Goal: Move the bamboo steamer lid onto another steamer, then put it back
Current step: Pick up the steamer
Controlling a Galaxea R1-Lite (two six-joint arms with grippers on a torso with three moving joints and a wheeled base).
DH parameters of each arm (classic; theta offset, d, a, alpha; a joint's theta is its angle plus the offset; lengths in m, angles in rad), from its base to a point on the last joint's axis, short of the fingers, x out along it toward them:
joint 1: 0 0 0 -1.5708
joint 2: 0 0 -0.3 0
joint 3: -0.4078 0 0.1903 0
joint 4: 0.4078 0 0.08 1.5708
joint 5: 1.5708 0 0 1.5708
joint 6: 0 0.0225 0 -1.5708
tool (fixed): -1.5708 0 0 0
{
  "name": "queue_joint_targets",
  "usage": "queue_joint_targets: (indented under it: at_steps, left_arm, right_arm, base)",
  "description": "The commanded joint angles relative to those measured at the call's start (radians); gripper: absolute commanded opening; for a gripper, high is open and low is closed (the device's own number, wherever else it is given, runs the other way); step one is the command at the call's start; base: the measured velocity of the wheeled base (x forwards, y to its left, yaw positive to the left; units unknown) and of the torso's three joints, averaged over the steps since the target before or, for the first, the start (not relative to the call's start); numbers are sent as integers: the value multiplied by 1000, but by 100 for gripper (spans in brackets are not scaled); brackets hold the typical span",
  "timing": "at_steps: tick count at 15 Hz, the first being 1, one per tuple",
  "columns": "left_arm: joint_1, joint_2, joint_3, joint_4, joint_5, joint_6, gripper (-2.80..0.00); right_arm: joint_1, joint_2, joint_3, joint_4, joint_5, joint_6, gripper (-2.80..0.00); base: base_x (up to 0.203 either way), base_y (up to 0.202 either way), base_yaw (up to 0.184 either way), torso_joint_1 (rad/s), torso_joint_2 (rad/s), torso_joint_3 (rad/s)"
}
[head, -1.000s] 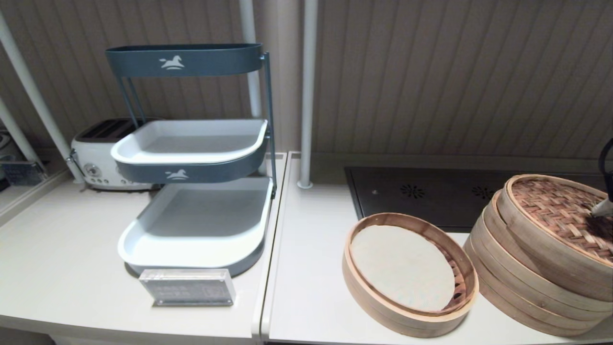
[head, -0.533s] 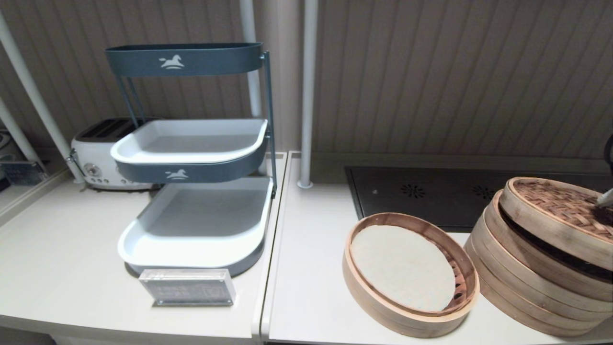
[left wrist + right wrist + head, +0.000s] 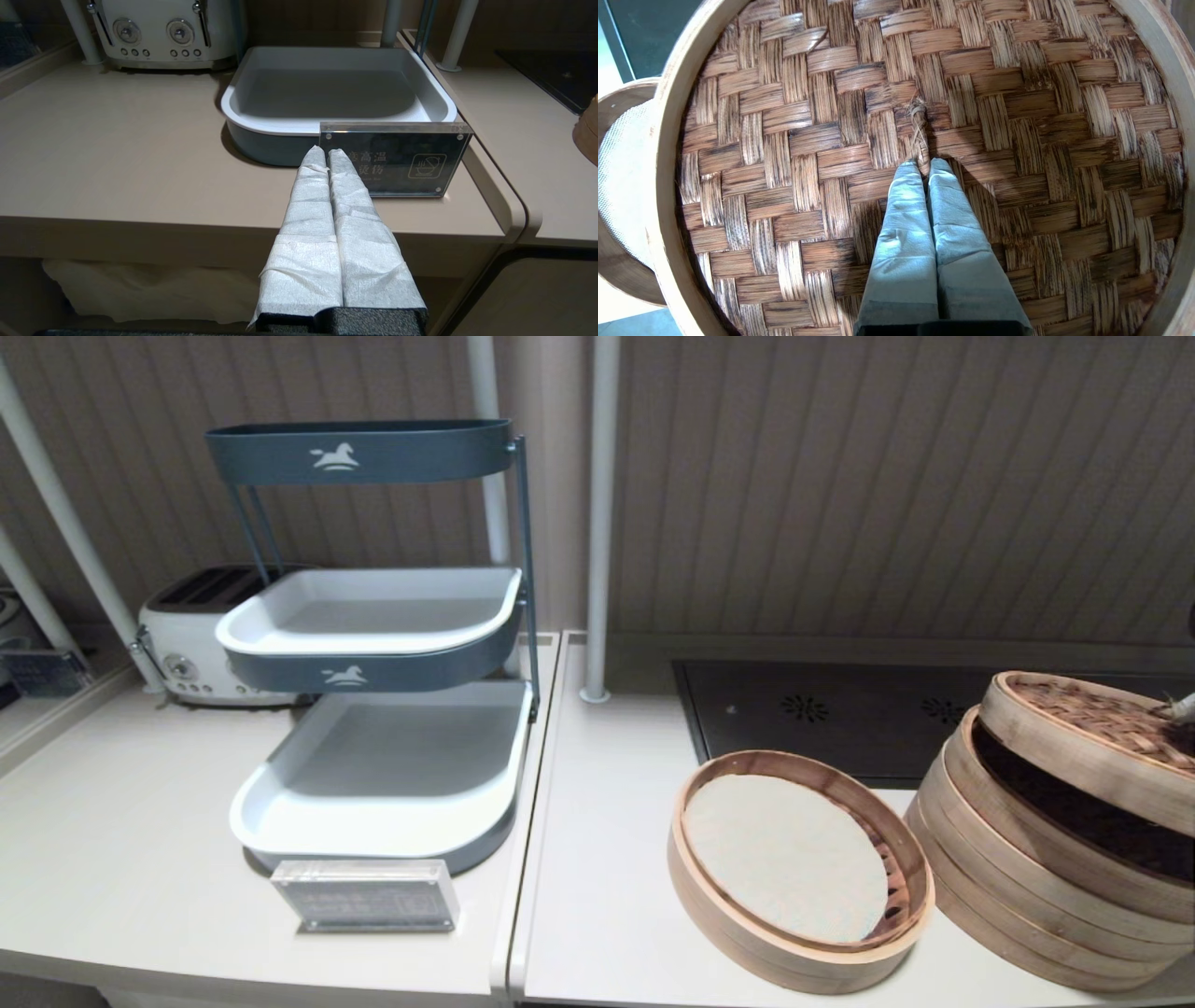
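Gripping: right claw (image 3: 927,164) pinches the lid's loop (image 3: 918,130)
Lid (image 3: 1088,737): tilted, raised above tall steamer (image 3: 1027,887)
Left claw (image 3: 326,153): closed, empty, near desk (image 3: 117,154) edge

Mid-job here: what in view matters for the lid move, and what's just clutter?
In play: lid, tilted up off the tall steamer; right gripper pinching its loop; low basket.
Clutter: rack, toaster, sign, left gripper.
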Motion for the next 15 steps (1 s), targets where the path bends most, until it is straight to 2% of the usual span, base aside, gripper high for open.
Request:
queue_joint_targets:
  at_steps: [1, 10, 15]
  left_arm:
    - [0, -2, 28, -1, 0, 0, -280]
    - [0, -2, 28, -1, 0, 0, -280]
    - [0, -2, 28, -1, 0, 0, -280]
  right_arm:
    - [0, -8, 2, 4, 3, -1, -280]
    - [68, -54, 13, -8, 3, 26, -280]
    - [163, -65, 41, -42, -1, 74, -280]
  base:
    - [0, 0, 0, 0, 0, 0]
    - [0, 0, 0, 0, 0, 0]
    - [0, 0, 0, 0, 0, 0]
